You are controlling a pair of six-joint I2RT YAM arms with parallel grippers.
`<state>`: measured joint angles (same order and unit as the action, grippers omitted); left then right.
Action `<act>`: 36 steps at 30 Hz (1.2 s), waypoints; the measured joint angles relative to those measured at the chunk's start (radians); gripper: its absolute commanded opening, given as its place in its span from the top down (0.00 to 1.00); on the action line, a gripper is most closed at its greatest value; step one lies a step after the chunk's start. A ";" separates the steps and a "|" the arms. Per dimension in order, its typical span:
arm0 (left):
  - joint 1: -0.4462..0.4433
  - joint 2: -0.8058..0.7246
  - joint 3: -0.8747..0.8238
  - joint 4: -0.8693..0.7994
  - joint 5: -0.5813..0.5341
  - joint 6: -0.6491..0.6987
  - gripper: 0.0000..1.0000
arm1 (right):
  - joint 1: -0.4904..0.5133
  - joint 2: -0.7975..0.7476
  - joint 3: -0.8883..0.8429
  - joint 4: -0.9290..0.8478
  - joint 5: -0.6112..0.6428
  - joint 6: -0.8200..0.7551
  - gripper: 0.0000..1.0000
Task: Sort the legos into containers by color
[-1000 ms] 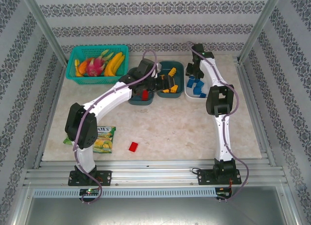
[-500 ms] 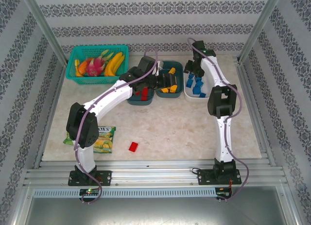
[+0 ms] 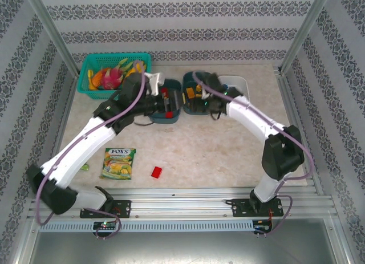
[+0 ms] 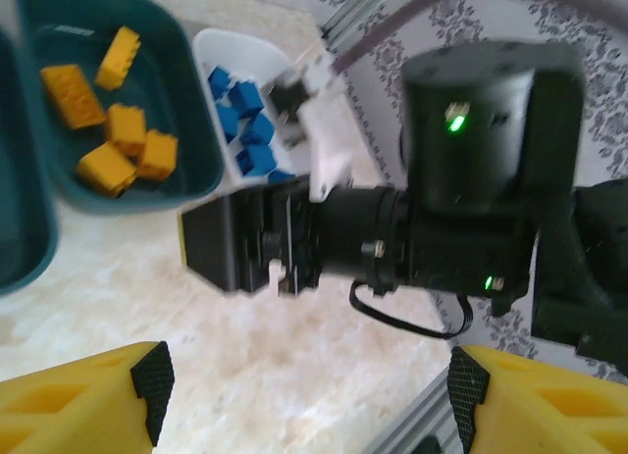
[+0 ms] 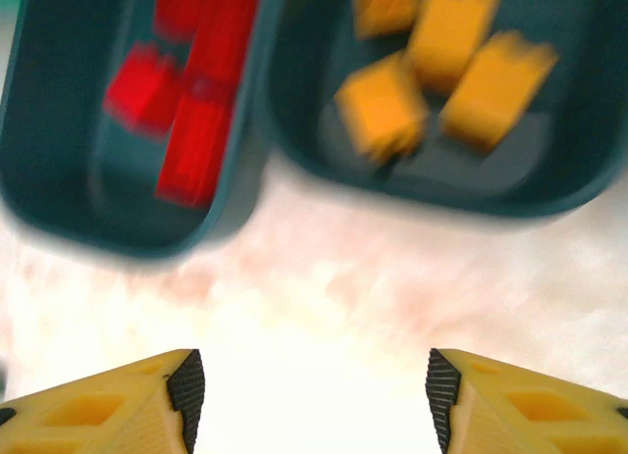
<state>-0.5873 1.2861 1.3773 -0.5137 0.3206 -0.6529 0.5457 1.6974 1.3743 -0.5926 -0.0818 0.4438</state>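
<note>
My left hand (image 4: pixel 309 390) is spread wide with nothing in it, a little to the left of the middle tub (image 4: pixel 201 121). My right hand (image 5: pixel 309 385) is spread too and holds nothing, just on the near side of that tub. The left tub (image 5: pixel 59 170) sits right beside it, and the white tub (image 4: pixel 231 47) is on its other side. The snack bag (image 3: pixel 118 162), well apart on the near left, says "FOXS". Yellow bricks (image 4: pixel 108 130) lie in the middle tub, red bricks (image 5: pixel 196 130) in the left and blue bricks (image 4: pixel 245 121) in the white. One loose red brick (image 3: pixel 156 171) lies well apart, near me.
</note>
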 measured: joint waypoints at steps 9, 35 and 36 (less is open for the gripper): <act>0.000 -0.387 -0.278 -0.251 -0.147 -0.006 0.23 | 0.380 -0.001 -0.133 -0.002 -0.014 0.158 0.34; 0.000 -0.757 -0.320 -0.628 -0.157 -0.008 0.22 | 0.581 0.391 0.158 -0.147 -0.082 1.040 0.36; 0.000 -0.759 -0.320 -0.628 -0.157 -0.008 0.22 | 0.583 0.394 0.160 -0.147 -0.086 1.051 0.39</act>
<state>-0.5873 0.5270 1.0569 -1.1416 0.1638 -0.6609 1.1290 2.0914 1.5345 -0.7399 -0.1677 1.4948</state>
